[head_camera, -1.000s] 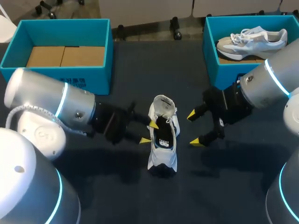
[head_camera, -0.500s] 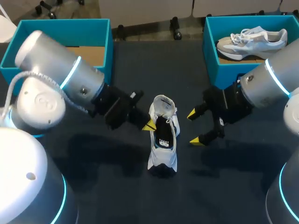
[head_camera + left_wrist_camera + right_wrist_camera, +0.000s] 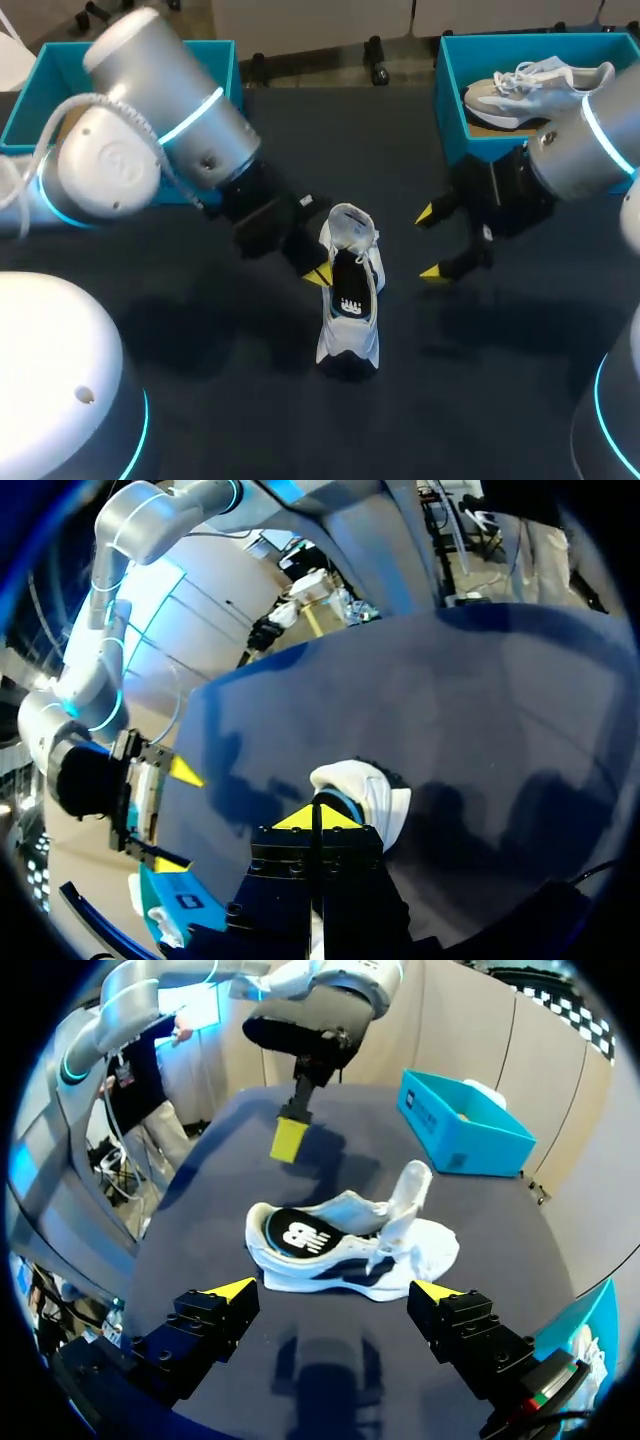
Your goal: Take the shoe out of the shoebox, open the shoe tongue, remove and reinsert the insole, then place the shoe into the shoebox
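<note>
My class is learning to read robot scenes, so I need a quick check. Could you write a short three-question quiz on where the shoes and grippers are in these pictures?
1. True or false: the right gripper is shut on the shoe on the table.
2. Where does the second shoe lie? A: in the right shoebox. B: in the left shoebox. C: on the table.
3. Fill in the blank: the left gripper has its fingers ___.

Key:
1. False. It is open, beside the shoe.
2. A.
3. Shut, with nothing between them.
</note>
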You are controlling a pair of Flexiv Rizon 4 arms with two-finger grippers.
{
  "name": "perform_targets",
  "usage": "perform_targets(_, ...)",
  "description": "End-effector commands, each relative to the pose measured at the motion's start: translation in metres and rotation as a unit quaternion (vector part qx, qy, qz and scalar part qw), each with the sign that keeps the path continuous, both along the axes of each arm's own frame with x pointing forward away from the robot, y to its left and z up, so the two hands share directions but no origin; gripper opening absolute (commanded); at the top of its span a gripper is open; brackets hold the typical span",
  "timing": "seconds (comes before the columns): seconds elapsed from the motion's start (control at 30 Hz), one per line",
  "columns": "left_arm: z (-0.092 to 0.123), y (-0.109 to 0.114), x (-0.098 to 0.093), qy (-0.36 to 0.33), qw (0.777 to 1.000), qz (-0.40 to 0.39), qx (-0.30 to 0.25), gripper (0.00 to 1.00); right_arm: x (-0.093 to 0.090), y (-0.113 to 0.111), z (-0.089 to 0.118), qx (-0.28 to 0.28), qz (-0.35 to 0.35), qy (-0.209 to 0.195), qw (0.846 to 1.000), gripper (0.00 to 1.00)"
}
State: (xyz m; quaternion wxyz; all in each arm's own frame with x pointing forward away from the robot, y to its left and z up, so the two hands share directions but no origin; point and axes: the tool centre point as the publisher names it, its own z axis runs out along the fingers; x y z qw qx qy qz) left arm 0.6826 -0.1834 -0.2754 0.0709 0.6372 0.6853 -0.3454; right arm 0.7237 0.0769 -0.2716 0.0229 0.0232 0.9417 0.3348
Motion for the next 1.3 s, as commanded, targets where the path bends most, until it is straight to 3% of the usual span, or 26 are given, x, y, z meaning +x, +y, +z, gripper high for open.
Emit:
perform_targets(0.03, 0.003, -0.002, 0.004, 0.006, 0.997, -0.034, 0.069, 0.0, 0.006, -0.014, 0.017, -0.019, 0.001, 0.004, 1.0, 1.0)
perform_targets(0.4, 0.003, -0.002, 0.004, 0.006, 0.997, -0.034, 0.069, 0.0, 0.027, -0.048, 0.056, -0.053, -0.01, -0.002, 0.999, 1.0)
perform_targets(0.73, 0.003, -0.002, 0.004, 0.006, 0.997, -0.034, 0.069, 0.0, 0.037, -0.064, 0.094, -0.095, 0.008, 0.01, 0.995, 1.0)
perform_targets(0.93, -0.001, 0.004, 0.008, 0.006, 0.995, -0.037, 0.089, 0.0, 0.039, -0.071, 0.106, -0.101, 0.013, 0.011, 0.995, 1.0)
perform_targets(1.3, 0.006, 0.01, 0.021, -0.015, 0.985, -0.081, 0.151, 0.0, 0.037, -0.073, 0.109, -0.104, 0.015, 0.011, 0.994, 1.0)
